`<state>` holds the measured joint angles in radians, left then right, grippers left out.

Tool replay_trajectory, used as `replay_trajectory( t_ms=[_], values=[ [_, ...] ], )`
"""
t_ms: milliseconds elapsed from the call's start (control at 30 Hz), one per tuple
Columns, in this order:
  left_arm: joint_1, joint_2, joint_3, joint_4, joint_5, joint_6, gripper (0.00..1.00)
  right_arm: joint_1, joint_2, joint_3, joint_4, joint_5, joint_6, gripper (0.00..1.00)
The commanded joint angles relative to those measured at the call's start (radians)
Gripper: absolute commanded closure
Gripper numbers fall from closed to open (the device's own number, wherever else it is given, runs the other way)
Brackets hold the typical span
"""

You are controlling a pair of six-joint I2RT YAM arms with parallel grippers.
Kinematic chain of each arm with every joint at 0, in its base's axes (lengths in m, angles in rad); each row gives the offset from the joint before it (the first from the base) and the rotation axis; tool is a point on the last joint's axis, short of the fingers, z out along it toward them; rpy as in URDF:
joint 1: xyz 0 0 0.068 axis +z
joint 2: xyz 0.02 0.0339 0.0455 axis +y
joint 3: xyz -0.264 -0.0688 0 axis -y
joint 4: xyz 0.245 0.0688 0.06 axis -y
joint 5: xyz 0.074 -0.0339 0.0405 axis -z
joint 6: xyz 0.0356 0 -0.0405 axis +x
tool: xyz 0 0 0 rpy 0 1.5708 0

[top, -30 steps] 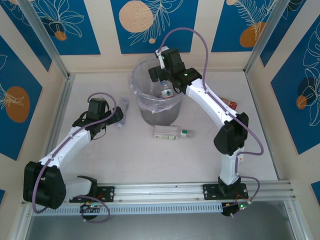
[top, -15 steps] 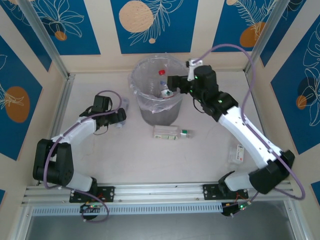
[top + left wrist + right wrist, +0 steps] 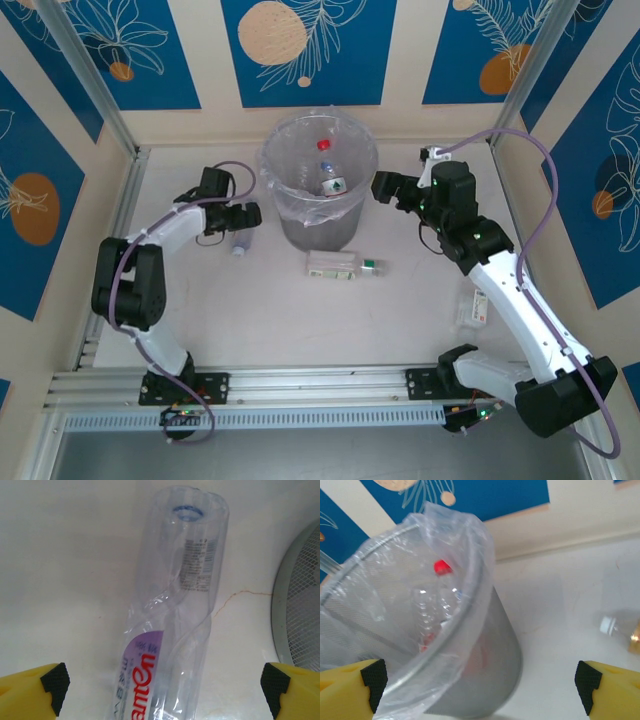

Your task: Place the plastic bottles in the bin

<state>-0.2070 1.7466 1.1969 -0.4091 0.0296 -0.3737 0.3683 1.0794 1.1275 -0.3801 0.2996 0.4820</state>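
The bin (image 3: 283,215), lined with a clear bag (image 3: 470,545), stands at the middle of the tabletop's (image 3: 250,320) far edge. At least two bottles lie in it: a red-capped bottle (image 3: 323,146) and a second bottle (image 3: 333,185) beside it.

Four bottles lie on the tabletop. A green-capped bottle (image 3: 343,265) is on its side just in front of the bin. A clear bottle (image 3: 180,580) lies left of the bin. A white-labelled bottle (image 3: 473,306) lies near the right edge.

The left gripper (image 3: 240,220) hangs over the clear bottle with its fingers spread wide. In the wrist view the bottle lies between the fingertips (image 3: 55,680), apart from both. The right gripper (image 3: 383,187) is just right of the bin's rim, jaws spread and holding nothing.

In the right wrist view a white cap (image 3: 606,625) shows on the tabletop beside the bin. It belongs to the fourth bottle.
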Motion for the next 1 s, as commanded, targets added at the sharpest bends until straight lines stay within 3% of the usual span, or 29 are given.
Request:
replay_trajectory(
  t_ms=[0, 167, 667, 967],
  values=[
    [0.009, 0.048, 0.062, -0.051, 0.059, 0.056, 0.01, -0.026, -0.043, -0.035, -0.044, 0.007, 0.061, 0.00],
    [0.008, 0.097, 0.105, -0.059, 0.026, 0.084, 0.04, -0.061, -0.074, -0.079, -0.039, -0.064, 0.068, 0.01],
    [-0.066, 0.284, 0.316, -0.202, -0.161, 0.162, 0.10, -0.105, -0.094, -0.101, -0.066, -0.048, 0.123, 0.00],
    [-0.068, 0.302, 0.324, -0.221, -0.226, 0.152, 0.14, -0.113, -0.098, -0.110, -0.078, -0.036, 0.131, 0.00]
  ],
)
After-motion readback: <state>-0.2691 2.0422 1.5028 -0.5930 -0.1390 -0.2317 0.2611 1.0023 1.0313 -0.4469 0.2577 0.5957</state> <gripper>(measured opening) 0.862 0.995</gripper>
